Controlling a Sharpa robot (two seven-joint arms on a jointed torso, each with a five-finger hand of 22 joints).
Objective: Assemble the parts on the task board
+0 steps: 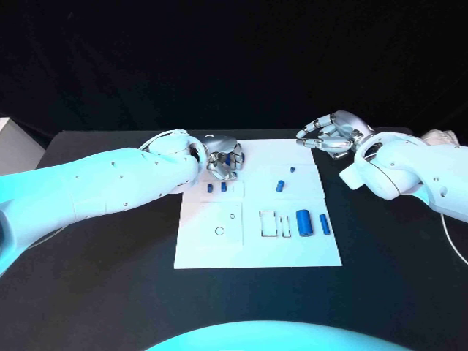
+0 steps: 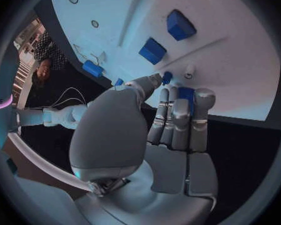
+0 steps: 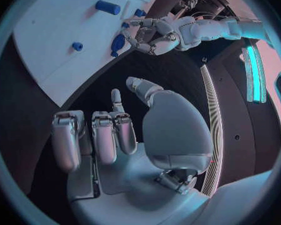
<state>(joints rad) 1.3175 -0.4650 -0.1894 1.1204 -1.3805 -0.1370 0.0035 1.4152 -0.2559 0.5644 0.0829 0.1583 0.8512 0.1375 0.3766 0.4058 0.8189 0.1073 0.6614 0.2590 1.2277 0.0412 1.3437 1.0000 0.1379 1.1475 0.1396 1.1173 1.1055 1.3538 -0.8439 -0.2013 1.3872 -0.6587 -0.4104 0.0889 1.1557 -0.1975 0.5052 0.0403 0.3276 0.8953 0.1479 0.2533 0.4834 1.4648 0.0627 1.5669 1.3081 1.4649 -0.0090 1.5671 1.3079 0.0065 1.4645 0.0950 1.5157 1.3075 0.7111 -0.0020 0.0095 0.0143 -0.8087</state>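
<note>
The white task board (image 1: 257,241) lies mid-table. My left hand (image 1: 224,159) hovers low over its far left corner, thumb and fingers closed round a blue part (image 2: 185,94); the right wrist view shows this part (image 3: 118,43) under the left hand (image 3: 152,35). Two small blue blocks (image 1: 217,188) stand just in front of that hand. Mid-board are a short blue piece (image 1: 281,184) and a tiny one (image 1: 292,170). Two blue cylinders (image 1: 313,222) lie at the right. My right hand (image 1: 334,134) floats beyond the far right corner, fingers loosely bent, holding nothing.
Rectangular outlines (image 1: 268,223) and a small ring (image 1: 219,231) mark the board's near half. Black table (image 1: 107,292) surrounds the board. A white box (image 1: 7,142) sits off the table's far left, and a pale bundle (image 1: 441,136) lies at the far right.
</note>
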